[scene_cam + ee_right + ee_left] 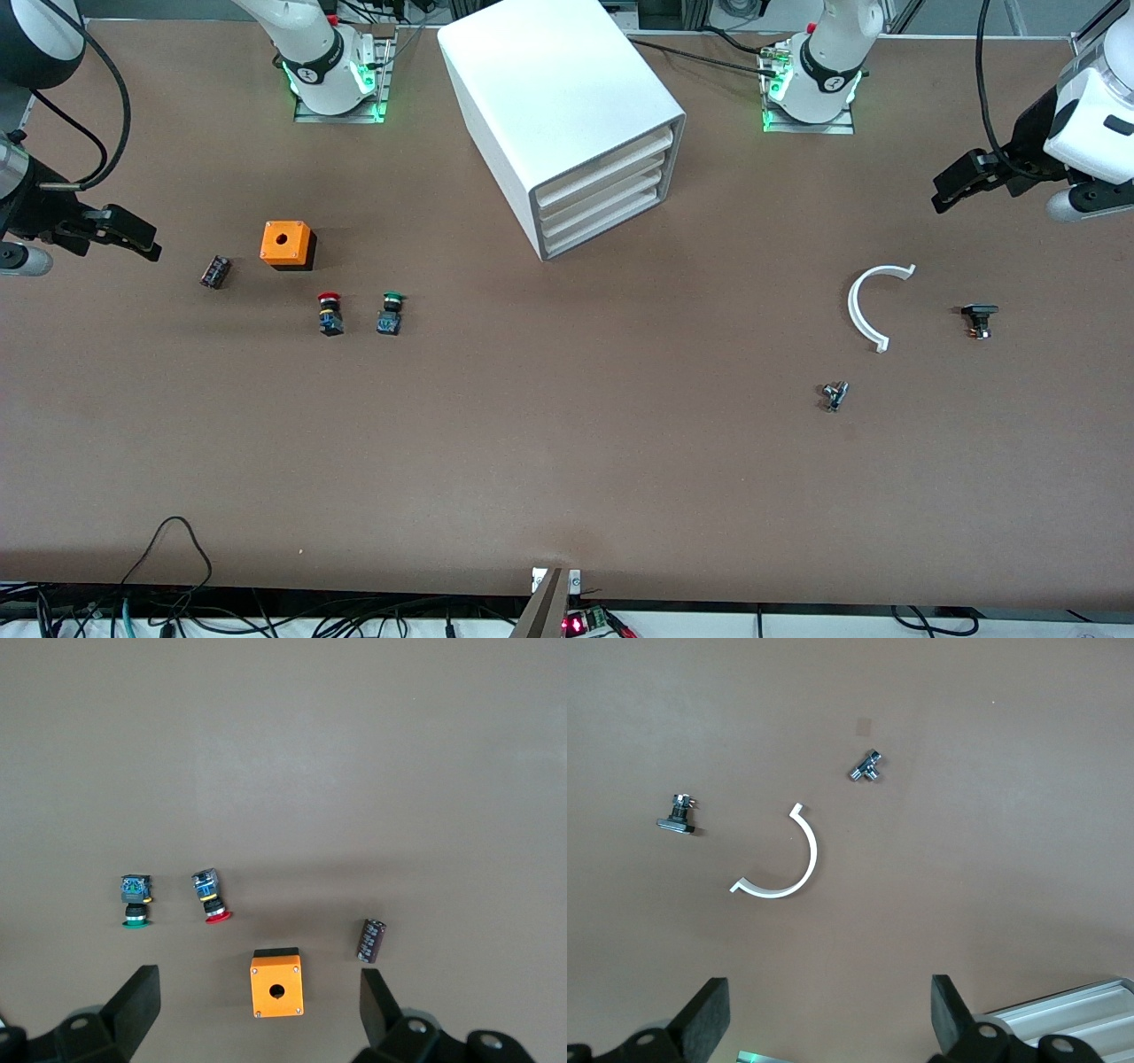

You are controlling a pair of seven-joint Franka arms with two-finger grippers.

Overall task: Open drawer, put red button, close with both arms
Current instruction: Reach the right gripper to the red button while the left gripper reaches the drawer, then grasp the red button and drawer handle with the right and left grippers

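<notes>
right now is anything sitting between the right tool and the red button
Nothing visible blocks it. The right tool hangs open over its end of the table. The red button lies with bare table around it; the green button is beside it but apart, and the orange box and small dark cylinder lie off the straight line.

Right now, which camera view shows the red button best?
The right wrist view: the red button lies large and unobstructed, red cap and body both clear. The front view shows it smaller, beside the green one. The left wrist view misses it.
</notes>
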